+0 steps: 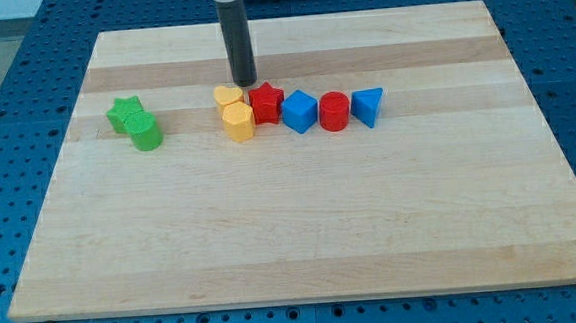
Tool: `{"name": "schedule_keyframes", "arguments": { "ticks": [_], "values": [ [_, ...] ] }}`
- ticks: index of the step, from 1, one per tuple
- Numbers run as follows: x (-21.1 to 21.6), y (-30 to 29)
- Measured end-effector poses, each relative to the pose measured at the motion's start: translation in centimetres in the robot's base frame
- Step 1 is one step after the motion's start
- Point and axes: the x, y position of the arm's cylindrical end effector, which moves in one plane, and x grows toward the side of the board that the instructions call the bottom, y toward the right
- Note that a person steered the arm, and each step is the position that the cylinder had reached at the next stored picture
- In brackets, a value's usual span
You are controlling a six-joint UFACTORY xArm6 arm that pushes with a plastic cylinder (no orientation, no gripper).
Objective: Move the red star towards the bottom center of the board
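The red star (pixel 266 102) lies in the upper middle of the wooden board (pixel 302 231), in a row of blocks. My tip (pixel 244 82) stands just above and to the left of the star, close to its upper left corner and near the yellow heart (pixel 228 95). Whether the tip touches either block cannot be told. A yellow hexagon block (pixel 238 122) sits right below the heart and against the star's left side. A blue cube (pixel 300 112) sits against the star's right side.
A red cylinder (pixel 334 111) and a blue triangle (pixel 368 105) continue the row to the view's right. A green star (pixel 124 113) and a green cylinder (pixel 146 131) sit together at the view's left.
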Motion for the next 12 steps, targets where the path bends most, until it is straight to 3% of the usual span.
{"name": "schedule_keyframes", "arguments": {
  "ticks": [3, 9, 12],
  "values": [
    [1.1, 1.8],
    [14.2, 2.3],
    [15.6, 4.0]
  ]
}}
